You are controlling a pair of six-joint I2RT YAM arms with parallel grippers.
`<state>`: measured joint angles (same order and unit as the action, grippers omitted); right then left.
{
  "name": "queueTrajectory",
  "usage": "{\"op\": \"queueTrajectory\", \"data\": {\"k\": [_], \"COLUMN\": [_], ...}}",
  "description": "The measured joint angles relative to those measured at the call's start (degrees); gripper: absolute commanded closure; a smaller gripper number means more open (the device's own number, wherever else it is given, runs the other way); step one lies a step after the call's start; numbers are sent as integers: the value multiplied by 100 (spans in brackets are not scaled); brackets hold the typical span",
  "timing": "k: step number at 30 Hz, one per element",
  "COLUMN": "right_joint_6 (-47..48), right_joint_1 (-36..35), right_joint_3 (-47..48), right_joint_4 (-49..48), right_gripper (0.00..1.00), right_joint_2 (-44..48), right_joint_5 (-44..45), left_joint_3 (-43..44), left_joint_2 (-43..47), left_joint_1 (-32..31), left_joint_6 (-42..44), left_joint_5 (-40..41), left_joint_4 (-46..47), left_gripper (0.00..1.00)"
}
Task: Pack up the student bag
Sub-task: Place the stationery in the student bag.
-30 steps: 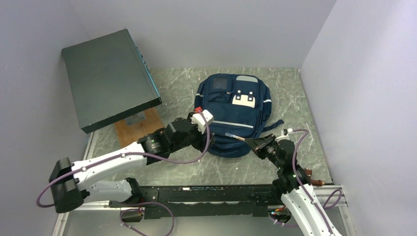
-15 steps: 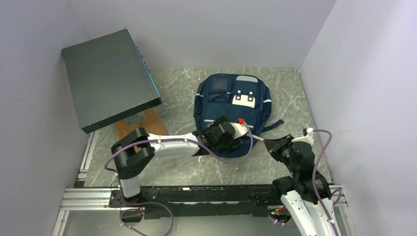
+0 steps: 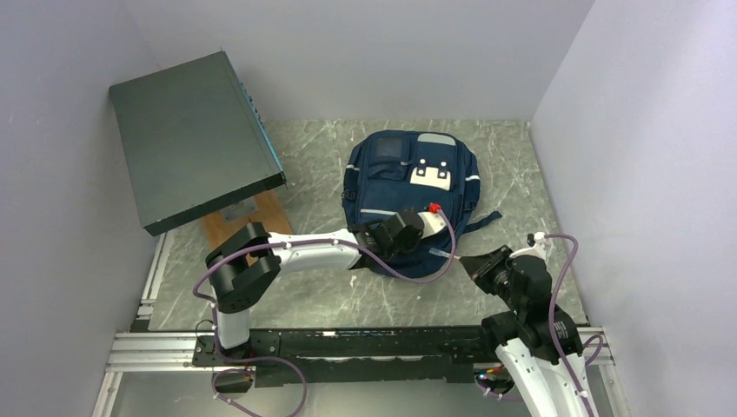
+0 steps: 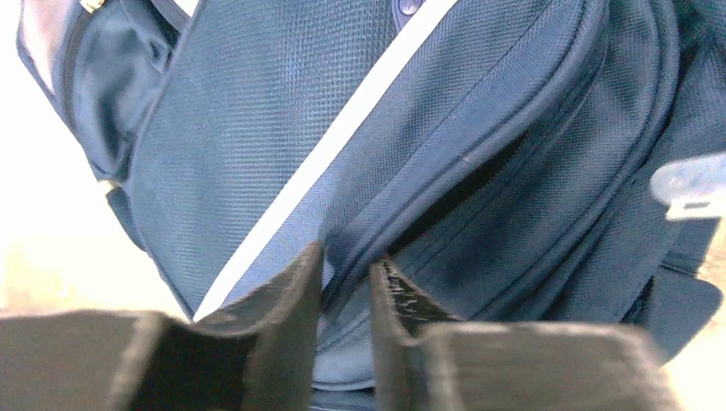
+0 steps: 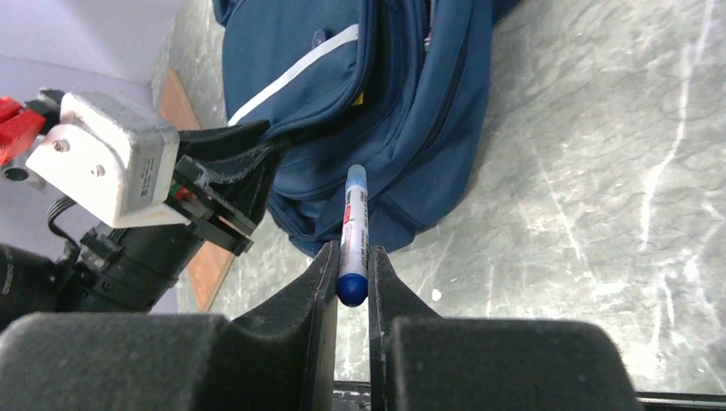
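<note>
— Where had you put the left arm?
— You had stretched it low across the near edge of the student bag, mid-worktop. A second earlier it sat folded at the bag's left side.
— And the left end effector?
— Your wrist view showed it, nearly closed on a zip-side fold. Your right end effector pinched a blue pen.
</note>
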<state>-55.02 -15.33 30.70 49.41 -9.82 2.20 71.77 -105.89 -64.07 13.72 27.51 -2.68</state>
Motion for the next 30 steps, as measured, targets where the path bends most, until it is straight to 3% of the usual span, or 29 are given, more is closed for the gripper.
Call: {"op": "queueTrajectory", "data": {"k": [6,12,17,29,30], "right_joint_6": [-481,-1622,-2020,-2194,-2197], "right_joint_1": [4,4,4,4,4], "right_joint_3": [-737,-2133,-2284,-2304,-2387], "right_joint_4": [-990,-2824,-3851,-5654,-6164], "right_gripper": [100,100,100,100,100], "right_joint_2": [-9,-31,-433,-2194,-2603], "right_joint_5": [-634,-1196,-1263,-1469,-1440], "left_joint_3": [136,140,131,109,109], "left_joint_2": [109,435,601,673,673], "left_joint_1": [219,437,610,811,824], "left_joint_6": [-201,-595,-837,-1163,-1226], "left_joint_5": [-573,-1305,-1740,-2367,-2465], "left_joint_4": [-345,-577,-623,-664,-664], "left_gripper": [100,100,100,100,100]}}
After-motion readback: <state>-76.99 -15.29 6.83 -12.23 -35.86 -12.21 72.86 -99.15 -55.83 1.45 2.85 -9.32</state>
